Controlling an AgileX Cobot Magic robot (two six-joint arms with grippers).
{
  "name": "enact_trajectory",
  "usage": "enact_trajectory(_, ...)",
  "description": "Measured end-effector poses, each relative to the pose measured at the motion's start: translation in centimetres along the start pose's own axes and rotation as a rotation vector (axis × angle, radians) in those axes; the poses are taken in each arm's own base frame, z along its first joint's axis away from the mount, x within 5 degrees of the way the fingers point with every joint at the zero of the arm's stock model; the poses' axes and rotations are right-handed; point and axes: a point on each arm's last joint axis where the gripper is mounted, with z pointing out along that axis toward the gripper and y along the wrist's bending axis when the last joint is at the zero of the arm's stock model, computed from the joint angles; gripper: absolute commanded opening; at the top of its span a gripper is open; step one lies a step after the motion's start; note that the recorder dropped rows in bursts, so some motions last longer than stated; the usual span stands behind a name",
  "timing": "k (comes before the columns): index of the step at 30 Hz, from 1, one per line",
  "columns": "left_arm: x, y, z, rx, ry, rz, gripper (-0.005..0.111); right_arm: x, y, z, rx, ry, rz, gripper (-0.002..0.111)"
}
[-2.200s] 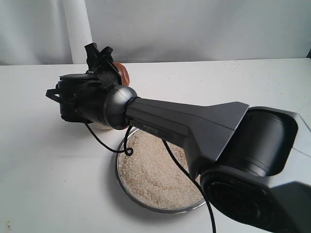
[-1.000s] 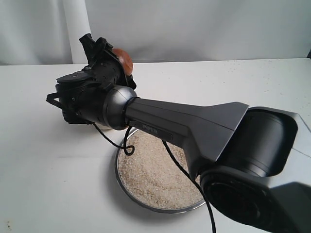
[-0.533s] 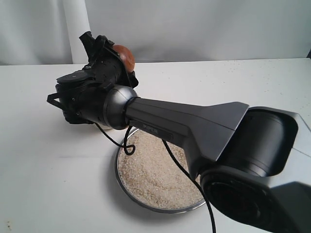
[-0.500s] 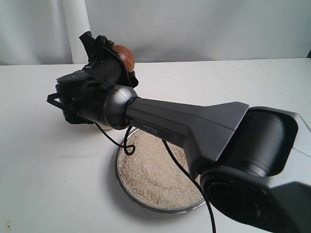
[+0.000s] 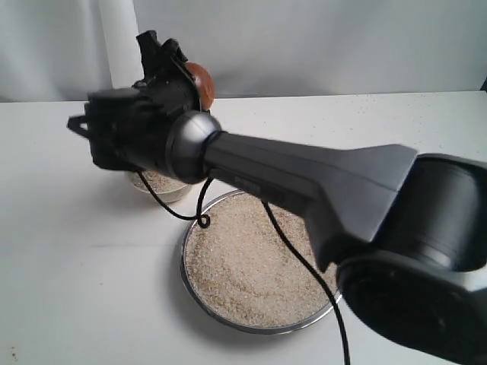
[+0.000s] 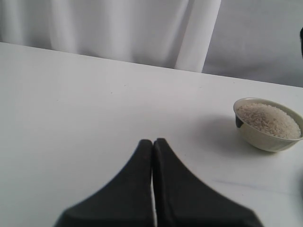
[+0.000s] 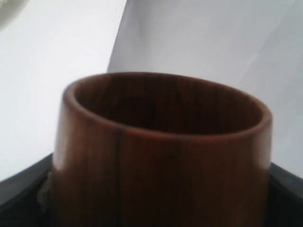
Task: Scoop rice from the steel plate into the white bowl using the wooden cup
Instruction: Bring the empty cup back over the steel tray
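Jaws on the right are gripping the wooden cup over the white bowl; left jaws are sitting closed nearby.

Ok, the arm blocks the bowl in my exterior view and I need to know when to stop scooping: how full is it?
Observer: In the left wrist view the bowl holds rice heaped to about its rim.
Operator: Is there rice in the cup?
Observer: The right wrist view looks into the cup: the inner wall is bare, the bottom hidden.
Operator: And the other arm?
Observer: The left end effector is shut, above bare table, apart from the bowl.
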Motion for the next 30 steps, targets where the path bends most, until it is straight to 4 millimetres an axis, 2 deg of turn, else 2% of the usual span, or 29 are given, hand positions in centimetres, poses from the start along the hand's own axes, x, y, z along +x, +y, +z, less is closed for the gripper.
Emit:
enact_trajectory(8,0.0,0.0,0.0,0.000,0.000,0.000,0.000,4.9,-3.1,-4.9,-0.390,-0.211,0.181,0.000)
enact_trajectory(12,0.0,0.0,0.0,0.000,0.000,0.000,0.000,7.1,-4.4,-6.1,-0.438,-0.264,0.248,0.000)
enact_trajectory(16,0.0,0.0,0.0,0.000,0.000,0.000,0.000,9.1,-3.9,-6.5,-0.460,-0.236,0.228,0.000)
enact_trajectory(26,0.0,0.0,0.0,0.000,0.000,0.000,0.000,11.8,3.9,-3.8,-0.641,-0.054,0.041,0.000)
enact_trajectory(27,0.0,0.0,0.0,0.000,0.000,0.000,0.000,11.9,4.8,-3.6,-0.657,-0.036,0.011,0.000)
enact_trajectory(29,0.0,0.0,0.0,0.000,0.000,0.000,0.000,12.2,8.1,-3.1,-0.702,0.020,-0.113,0.000)
enact_trajectory(30,0.0,0.0,0.0,0.000,0.000,0.000,0.000,12.3,8.7,-3.0,-0.706,0.033,-0.139,0.000)
